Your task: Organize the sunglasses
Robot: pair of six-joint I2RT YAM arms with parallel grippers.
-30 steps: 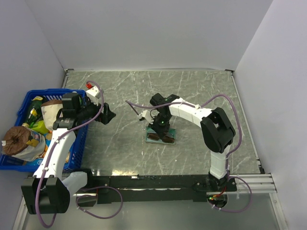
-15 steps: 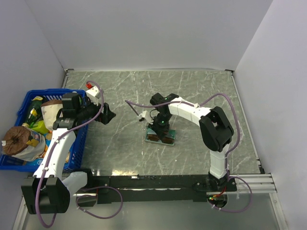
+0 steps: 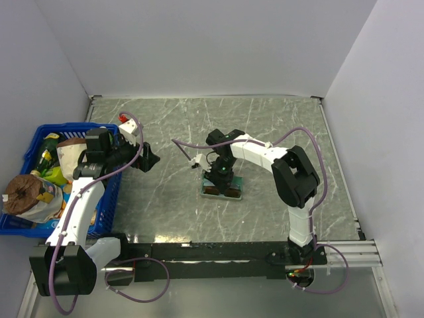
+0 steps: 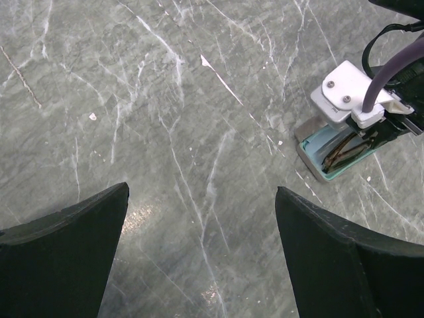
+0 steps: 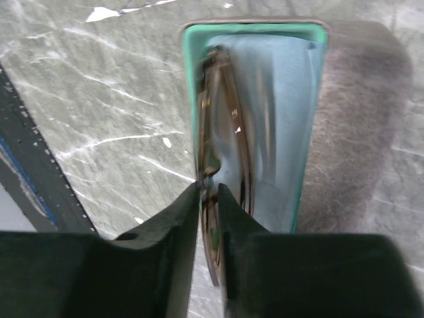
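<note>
**Sunglasses (image 5: pixel 222 132) in open case, right fingers (image 5: pixel 173 242) around the frame**

We see two robot arms over a grey marbled worktop (image 3: pixel 278 126). Near its middle lies a grey-brown case (image 5: pixel 351 132), open, its teal-lined half facing up. A light blue cloth (image 5: pixel 278 112) lines that half. The sunglasses rest inside on the cloth, along one teal edge, with brown frame and dark lenses.

The right arm reaches down onto the case. In its wrist view the right fingers stand a narrow gap apart, with the sunglasses' frame passing between the tips. We cannot tell whether they pinch the frame or merely straddle it.

The left fingers (image 4: pixel 66 265) are spread wide and hold nothing. They hang above bare worktop, well left of the case, which shows at the right edge of the left wrist view.

A blue basket (image 3: pixel 33 142) full of groceries sits at the worktop's left edge, beside the left arm.
</note>
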